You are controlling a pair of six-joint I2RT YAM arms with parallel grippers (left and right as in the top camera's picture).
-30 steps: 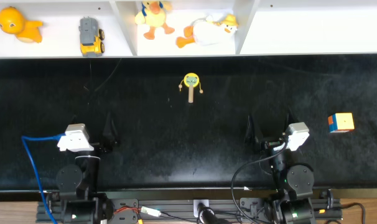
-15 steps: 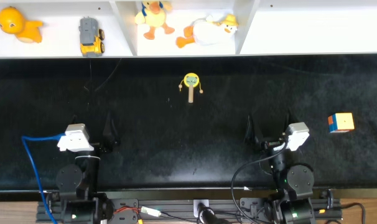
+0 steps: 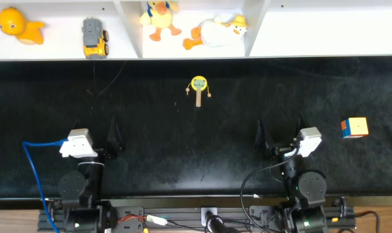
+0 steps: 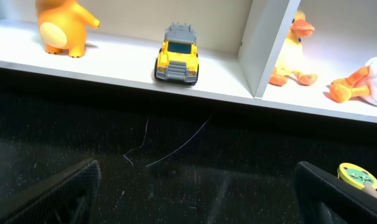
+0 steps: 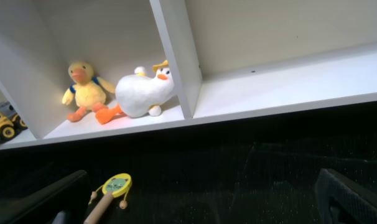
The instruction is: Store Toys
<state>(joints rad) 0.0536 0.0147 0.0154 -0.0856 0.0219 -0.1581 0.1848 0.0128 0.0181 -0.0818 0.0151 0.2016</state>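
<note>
**While both claws hang open by their bases, two toys lie out on the mat**

Although four toys already sit in the white shelf (image 3: 325, 29) along the far edge, the storing looks only part done, and the step in hand seems to be the start of a new pick. An orange duck figure (image 3: 18, 24) and a yellow toy truck (image 3: 94, 37) share the left compartment. A yellow plush duck (image 3: 160, 18) and a white plush goose (image 3: 215, 32) share the middle one.

A small rattle drum (image 3: 198, 87) with a wooden handle lies on the black mat (image 3: 183, 149) just in front of the middle compartment, between the two arms' lines of reach. A puzzle cube (image 3: 354, 127) sits on the mat well to the right, near the right arm.

The left gripper (image 3: 96, 133) is raised and close to its base, fingers spread wide with nothing between them. The right gripper (image 3: 280, 133) is posed the same way, also spread and holding nothing. Neither touches a toy.

The cube is probably the right arm's next target. That calls for a swing outward, a descent with the jaws straddling two flat faces, a firm close, then a lift toward the right compartment. The rattle's thin handle lies flat, so it would need a low pinch across the handle.
</note>
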